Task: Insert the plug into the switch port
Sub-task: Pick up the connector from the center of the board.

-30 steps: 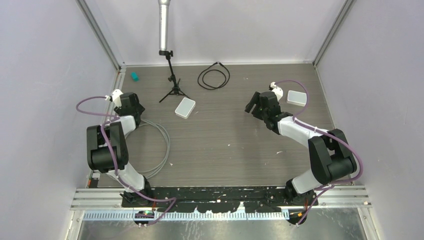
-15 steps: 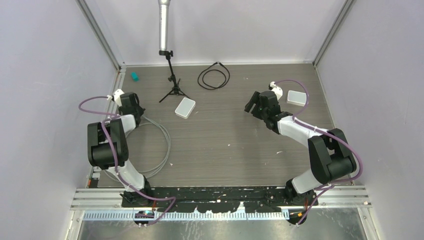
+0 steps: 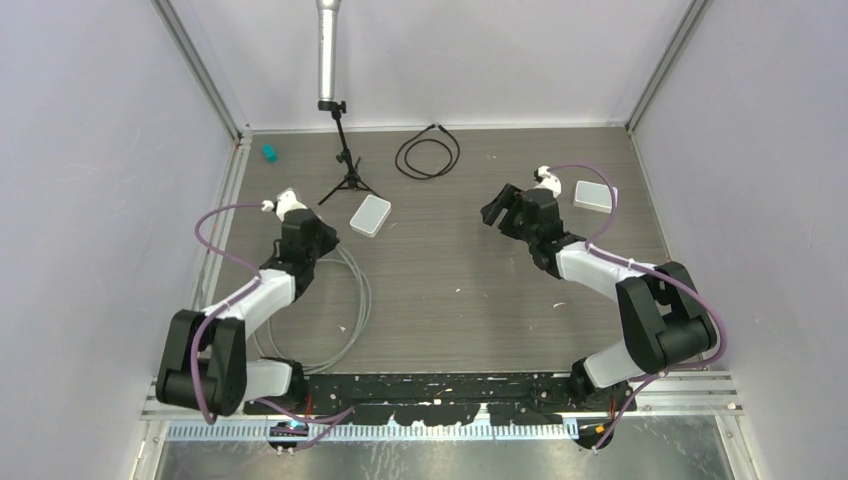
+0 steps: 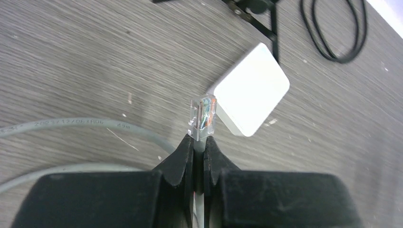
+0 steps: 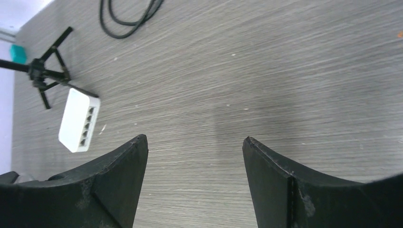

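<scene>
One small clear plastic plug point(image 4: 203, 114) on the end of a round grey cable point(image 4: 71, 124) is pinched at its back end by the left gripper point(image 4: 198, 145), which is pressed together on it. The plug is held above the grey wooden counter point(image 4: 95, 57), close to the flat white plastic switch box point(image 4: 249, 95). A row of ports point(image 5: 85, 124) is seen on one side of the box. The right gripper point(image 5: 195, 142) is spread wide, and nothing is held in it.

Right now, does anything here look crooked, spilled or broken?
Nothing spilled or broken. The switch lies askew, and its ports face the right arm, away from the plug in the left pincer.
</scene>
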